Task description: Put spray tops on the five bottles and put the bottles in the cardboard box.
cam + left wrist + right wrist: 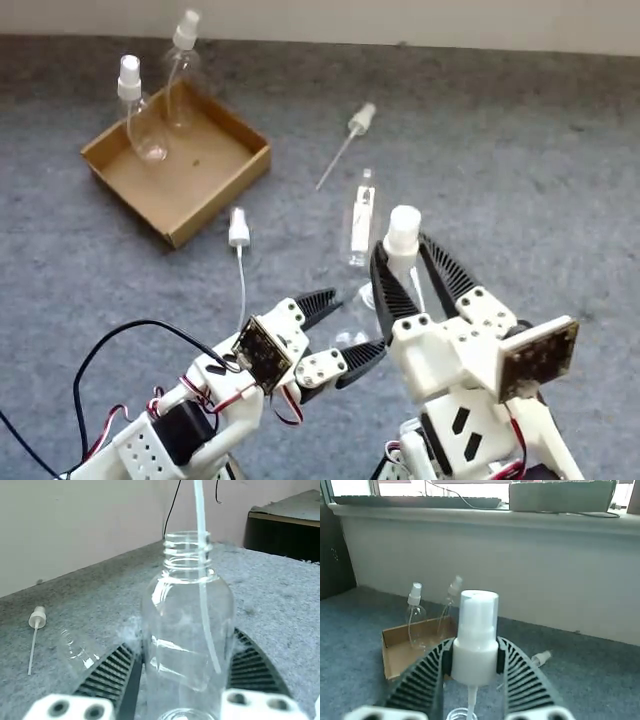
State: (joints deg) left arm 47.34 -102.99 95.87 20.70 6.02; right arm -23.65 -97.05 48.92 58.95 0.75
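My left gripper [182,652] is shut on a clear open bottle [186,625], holding it upright near the table's front. Right above it, my right gripper [475,647] is shut on a white spray top [476,625], also seen as the white spray top [403,232] in the high view. Its thin tube [204,580] hangs down through the bottle's neck. The cardboard box [215,190] at the back left holds two capped bottles [140,120]. One bare bottle [361,218] lies on the carpet beyond the grippers. Two loose spray tops [238,228] [360,118] lie nearby.
Grey carpet covers the table, with free room on the right side. A black cable [110,345] loops beside the left arm at the front left. A pale wall runs behind the box.
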